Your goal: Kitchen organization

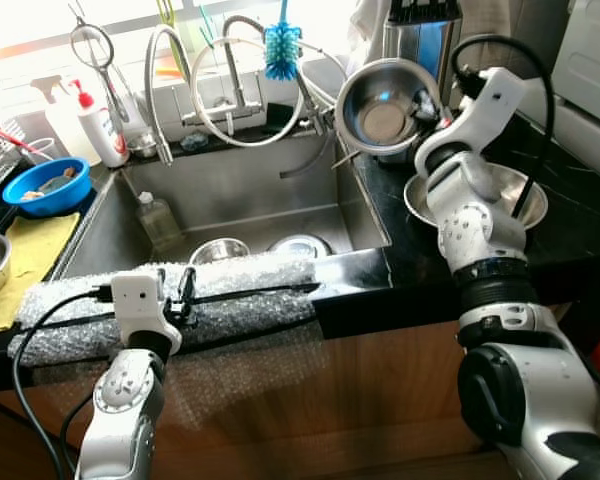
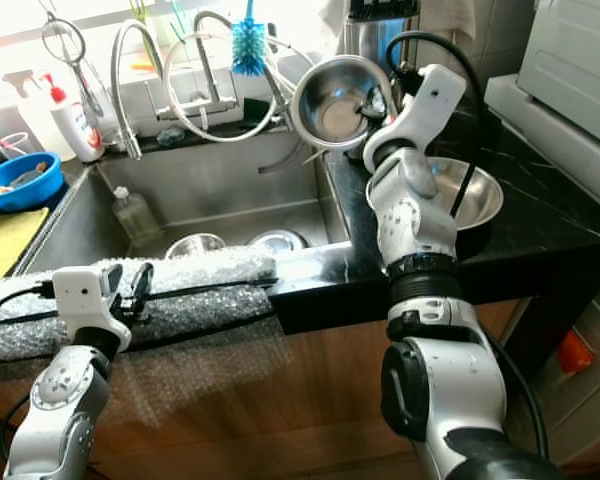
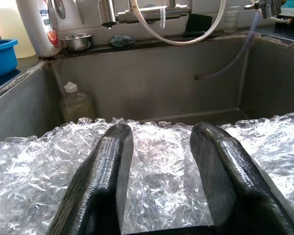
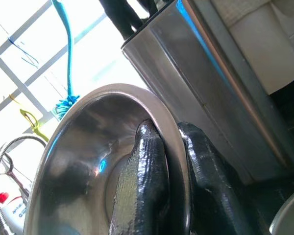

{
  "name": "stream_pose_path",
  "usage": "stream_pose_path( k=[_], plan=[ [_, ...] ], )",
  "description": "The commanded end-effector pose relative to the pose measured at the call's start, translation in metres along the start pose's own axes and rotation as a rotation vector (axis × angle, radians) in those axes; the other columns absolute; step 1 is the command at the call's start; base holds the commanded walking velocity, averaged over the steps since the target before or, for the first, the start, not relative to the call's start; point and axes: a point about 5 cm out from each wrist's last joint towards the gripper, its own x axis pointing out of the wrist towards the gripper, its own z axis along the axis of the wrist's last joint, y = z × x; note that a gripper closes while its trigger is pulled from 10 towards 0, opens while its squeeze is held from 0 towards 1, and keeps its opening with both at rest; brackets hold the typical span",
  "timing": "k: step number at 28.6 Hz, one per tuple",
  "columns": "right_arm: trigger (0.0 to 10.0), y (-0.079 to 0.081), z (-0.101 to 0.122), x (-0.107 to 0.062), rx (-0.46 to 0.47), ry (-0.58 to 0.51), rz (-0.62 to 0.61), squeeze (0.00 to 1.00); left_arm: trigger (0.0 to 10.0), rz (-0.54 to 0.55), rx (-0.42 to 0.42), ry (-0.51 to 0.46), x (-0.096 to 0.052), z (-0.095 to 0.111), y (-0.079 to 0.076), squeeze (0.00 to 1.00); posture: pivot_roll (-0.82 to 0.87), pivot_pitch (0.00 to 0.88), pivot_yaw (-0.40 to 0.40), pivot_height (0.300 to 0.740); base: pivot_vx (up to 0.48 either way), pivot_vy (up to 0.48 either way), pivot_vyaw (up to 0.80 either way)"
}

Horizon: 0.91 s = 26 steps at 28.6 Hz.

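My right gripper (image 1: pixel 432 112) is shut on the rim of a steel bowl (image 1: pixel 380 100), holding it tilted on edge above the black counter to the right of the sink (image 1: pixel 230 205). One black finger (image 4: pixel 142 186) lies inside the bowl (image 4: pixel 98 161), the other outside the rim. A second steel bowl (image 1: pixel 525 195) rests on the counter behind my right forearm. Two more steel bowls (image 1: pixel 220 250) lie in the sink bottom. My left gripper (image 1: pixel 185 285) is open, its fingers (image 3: pixel 103 181) resting over the bubble wrap (image 3: pixel 157 161) on the sink's front edge.
A soap bottle (image 1: pixel 158 218) stands inside the sink. A blue bowl (image 1: pixel 47 185) and yellow cloth (image 1: pixel 25 250) sit on the left counter. The faucet (image 1: pixel 235 90), a blue brush (image 1: pixel 281 45), a white bottle (image 1: pixel 100 125) and a steel knife block (image 1: pixel 420 30) line the back.
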Motion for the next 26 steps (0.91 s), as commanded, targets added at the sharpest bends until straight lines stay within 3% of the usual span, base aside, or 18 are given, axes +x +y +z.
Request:
stream_pose_path(
  k=[1,16,18,19,20,26],
  plan=[
    [10.0,0.012,0.006,0.0,-0.008,-0.024,0.048,0.0,10.0,0.013,0.023,0.005,0.001,0.0,0.003,0.0,-0.08,0.0,0.14,0.74,0.0,0.0,0.0],
    [10.0,0.012,0.006,-0.005,-0.011,-0.027,0.056,0.0,10.0,0.015,0.023,0.005,0.001,0.0,0.003,0.0,-0.08,0.0,0.14,0.74,0.0,0.0,0.0],
    [10.0,0.015,-0.002,-0.011,-0.028,-0.011,0.103,0.0,10.0,0.027,0.024,0.002,0.001,0.0,0.005,0.0,-0.08,0.0,0.138,0.74,0.0,0.0,0.0],
    [10.0,0.017,-0.041,-0.046,-0.022,-0.013,0.278,0.0,10.0,0.055,0.003,-0.019,0.003,0.003,0.007,0.0,-0.08,0.0,0.144,0.74,0.0,0.0,0.0],
    [10.0,0.018,-0.049,-0.057,-0.02,-0.016,0.324,0.0,10.0,0.062,-0.002,-0.024,0.004,0.004,0.007,0.0,-0.08,0.0,0.144,0.74,0.0,0.0,0.0],
    [10.0,0.021,-0.045,-0.059,-0.091,-0.056,0.353,0.0,10.0,0.068,-0.008,-0.037,0.005,0.006,0.007,0.0,-0.08,0.0,0.144,0.74,0.0,0.0,0.0]
  ],
)
